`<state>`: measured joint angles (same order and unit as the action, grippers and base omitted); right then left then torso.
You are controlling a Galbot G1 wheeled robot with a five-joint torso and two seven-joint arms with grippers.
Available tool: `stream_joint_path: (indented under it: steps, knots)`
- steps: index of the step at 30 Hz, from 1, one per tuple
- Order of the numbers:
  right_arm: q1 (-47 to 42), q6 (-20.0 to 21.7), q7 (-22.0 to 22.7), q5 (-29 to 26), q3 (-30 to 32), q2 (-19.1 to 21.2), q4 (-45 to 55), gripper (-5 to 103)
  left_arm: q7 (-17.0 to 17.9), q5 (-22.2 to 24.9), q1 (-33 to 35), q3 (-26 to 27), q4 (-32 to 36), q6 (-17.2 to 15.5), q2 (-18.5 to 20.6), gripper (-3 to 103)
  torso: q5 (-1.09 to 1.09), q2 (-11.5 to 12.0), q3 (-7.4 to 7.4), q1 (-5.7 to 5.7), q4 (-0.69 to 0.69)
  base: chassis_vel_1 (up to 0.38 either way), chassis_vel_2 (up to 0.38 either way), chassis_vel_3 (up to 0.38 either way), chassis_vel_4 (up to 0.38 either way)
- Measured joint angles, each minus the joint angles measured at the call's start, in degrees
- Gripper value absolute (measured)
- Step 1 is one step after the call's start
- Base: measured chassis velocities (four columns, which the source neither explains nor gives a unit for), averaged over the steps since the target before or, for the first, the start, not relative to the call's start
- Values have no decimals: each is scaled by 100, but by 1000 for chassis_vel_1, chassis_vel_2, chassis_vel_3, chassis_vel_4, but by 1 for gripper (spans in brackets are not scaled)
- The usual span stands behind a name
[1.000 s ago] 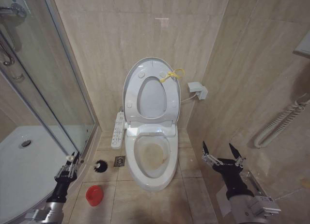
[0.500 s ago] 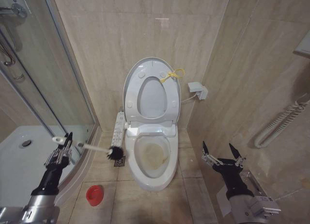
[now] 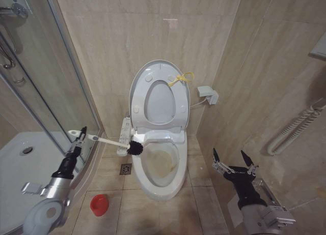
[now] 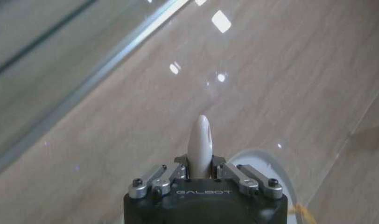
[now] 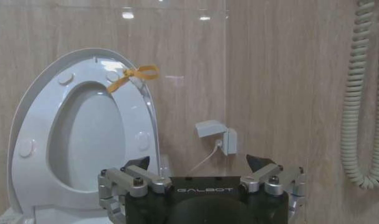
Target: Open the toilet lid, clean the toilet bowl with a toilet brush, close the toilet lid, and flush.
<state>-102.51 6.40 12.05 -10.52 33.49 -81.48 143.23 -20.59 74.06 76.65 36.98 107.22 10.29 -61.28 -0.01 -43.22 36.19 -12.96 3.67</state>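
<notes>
We hold the toilet brush (image 3: pixel 109 141) in our left tool (image 3: pixel 80 138), closed on the white handle near its free end, at the left of the toilet beside the shower glass (image 3: pixel 46 87). The handle runs nearly level, sloping slightly down toward the right, and its black bristle head hangs at the left rim of the toilet bowl (image 3: pixel 153 186), not yet over the yellowish-brown stain inside. From the head, the stained basin lies to the right and lower, so we judge the coming move to be a push along the handle's own line and a dip. The toilet lid (image 3: pixel 137 90) stands upright against the wall, its yellow cord loop (image 3: pixel 182 79) at the upper rim. Our right tool (image 3: pixel 234 161) waits wide open and empty, to the right of the bowl; the left is plainly nearer the work. The red holder cup (image 3: pixel 99 205) sits on the floor below.
</notes>
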Motion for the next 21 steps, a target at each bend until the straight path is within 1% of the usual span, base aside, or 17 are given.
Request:
stream_joint_path:
  steps: [1, 3, 5, 8, 9, 11, 12, 13, 14, 17, 19, 20, 21]
  knots:
    - [0, 0, 0, 0, 0, 0, 0, 100, 0, 0, 0, 0, 0, 0, 0, 22, 0, 0, 0, 0, 0, 0, 0, 0, 0]
    - [-1, 0, 0, 0, 0, 0, 0, 100, -59, -7, -160, -230, -235, 12, 36, 22, 0, 0, 0, 0, 0, 0, 0, 0, 0]
    - [0, 0, 0, 0, 0, 0, 0, 100, -93, -96, -382, -579, -526, 57, 58, 22, 1, 0, 0, 0, 0, 0, 0, 0, 0]
    - [0, 0, 0, 0, 0, 0, 0, 100, -114, -254, -572, -809, -761, 131, 56, 22, 1, 0, 0, 0, -2, 0, 0, 0, 0]
    - [0, 0, 0, 0, 0, 0, 0, 100, -115, -420, -710, -959, -924, 190, 40, 22, 2, 0, 0, 0, 0, 0, 0, 0, 0]
    - [0, 0, 0, 0, 0, 0, 0, 100, -161, -1200, -1146, -1341, -1461, 510, -61, 22, 1, 0, 0, 0, 1, 0, 0, 0, 0]
    - [-1, 0, 0, 0, 0, 0, 1, 100, -178, -1368, -1251, -1424, -1582, 595, -87, 22, 0, 0, 0, 0, 0, 0, 0, 0, 0]
    - [-1, 0, 0, 0, 0, 0, 1, 100, -178, -1368, -1251, -1424, -1582, 595, -87, 22, 0, 0, 0, 0, 0, 0, 0, 0, 0]
    - [0, 0, -1, 0, -1, 0, 1, 100, -191, -1594, -1418, -1564, -1780, 719, -140, 22, 1, 0, 0, 0, 1, 0, 0, 0, 0]
    - [0, 0, 0, 0, 0, 0, 1, 100, -187, -1886, -1824, -1951, -2262, 886, -288, 22, 0, 0, 0, 0, 1, 0, 0, 0, 0]
    - [0, 0, 0, 0, 0, 0, 0, 100, -188, -1980, -2038, -2154, -2493, 928, -357, 22, 2, 0, 0, 0, -1, 0, 0, 0, 0]
    - [0, 0, 0, 0, 0, 0, 0, 100, -188, -1980, -2038, -2154, -2493, 928, -357, 22, 2, 0, 0, 0, -1, 0, 0, 0, 0]
    - [0, 0, 0, 0, 0, 1, 0, 100, -188, -2021, -2187, -2308, -2650, 934, -400, 22, 2, 0, 0, 0, -1, 0, 0, 0, 0]
